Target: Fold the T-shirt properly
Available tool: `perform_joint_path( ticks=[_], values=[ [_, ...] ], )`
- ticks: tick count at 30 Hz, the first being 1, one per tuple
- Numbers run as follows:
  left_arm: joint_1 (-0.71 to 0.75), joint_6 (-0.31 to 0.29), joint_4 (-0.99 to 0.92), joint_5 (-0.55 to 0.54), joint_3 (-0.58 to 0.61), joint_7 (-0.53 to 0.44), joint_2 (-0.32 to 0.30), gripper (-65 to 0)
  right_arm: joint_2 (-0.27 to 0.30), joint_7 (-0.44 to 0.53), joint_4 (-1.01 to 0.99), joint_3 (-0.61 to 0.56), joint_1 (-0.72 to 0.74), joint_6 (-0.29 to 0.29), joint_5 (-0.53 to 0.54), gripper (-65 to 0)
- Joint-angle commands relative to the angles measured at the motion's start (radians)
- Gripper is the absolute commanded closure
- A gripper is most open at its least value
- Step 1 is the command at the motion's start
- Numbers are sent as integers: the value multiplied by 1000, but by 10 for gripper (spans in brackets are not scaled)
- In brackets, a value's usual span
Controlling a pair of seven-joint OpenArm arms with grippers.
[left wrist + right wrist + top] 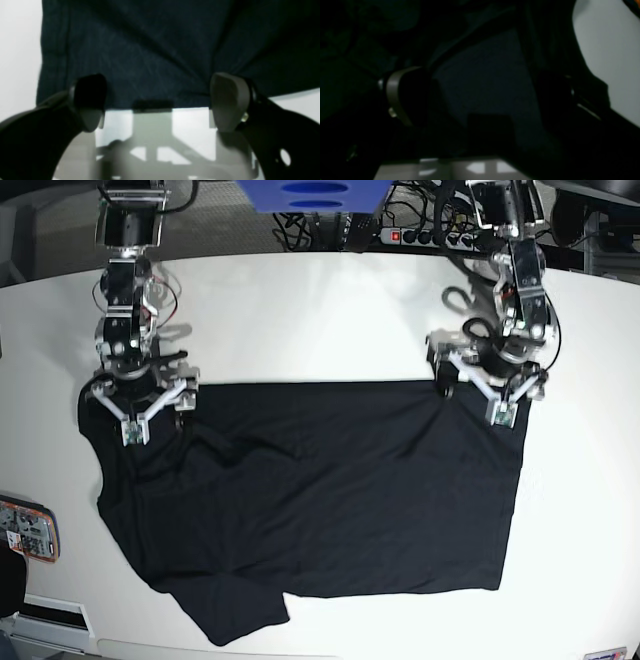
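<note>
Hovering wide open at the far edge of the cloth, the left gripper (478, 392) stands with its two fingers spread to either side of the T-shirt's (320, 500) top hem, gripping nothing; its wrist view shows the pale fingertips (228, 100) parted with the straight hem and bare white table (155, 130) between them, a stance that seems meant to let the jaws come down over the hem at that corner. Across the table the right gripper (140, 405) is likewise splayed to its full width over the opposite top corner, empty as far as the overhead view shows, though its own camera is so dark that only one grey finger (395, 95) and black cloth can be made out, and whether the tips touch the fabric cannot be told. Between the two arms the black T-shirt lies spread almost flat on the white table, its top edge drawn straight from one gripper to the other, a sleeve trailing at the lower left corner and soft wrinkles running near the right arm. The matched placement at both ends of one edge suggests a paired pinch and lift, carrying that edge over for a first fold. An orange-rimmed device (28, 530) lies at the table's edge, just beside the shirt.
</note>
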Motion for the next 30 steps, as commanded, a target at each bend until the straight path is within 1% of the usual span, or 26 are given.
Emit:
perform_joint_path(
  ticks=[1,7,10,14,18,21,23,25,28,30],
  values=[
    [25,0,31,3,-6,31,-10,-650,10,-62,5,2,-19,8,-25,-650],
    [177,0,168,-40,-61,31,-8,-650,8,-62,82,2,-122,8,-25,-650],
    [225,0,197,-72,-69,38,-15,-650,-10,-62,128,4,-177,8,-25,-650],
    [243,0,198,-79,-77,38,-16,-650,-10,-59,168,42,-234,8,-25,-650],
    [232,0,230,-72,-77,38,-16,-650,-10,-30,214,68,-237,8,-25,-650],
    [220,0,332,-71,-77,59,-16,-650,-10,-85,291,73,-236,8,-28,-650],
    [191,0,413,-71,-77,128,-16,-650,-10,-160,358,73,-234,8,-28,-650],
    [157,0,476,-72,-77,199,-16,-650,-10,-216,430,73,-217,8,-28,-650],
    [94,0,482,-69,-77,234,-15,-650,-10,-275,467,71,-151,8,-28,-650],
    [56,0,439,-69,-71,237,-10,-650,-10,-282,449,68,-81,8,-28,-650]
  ],
)
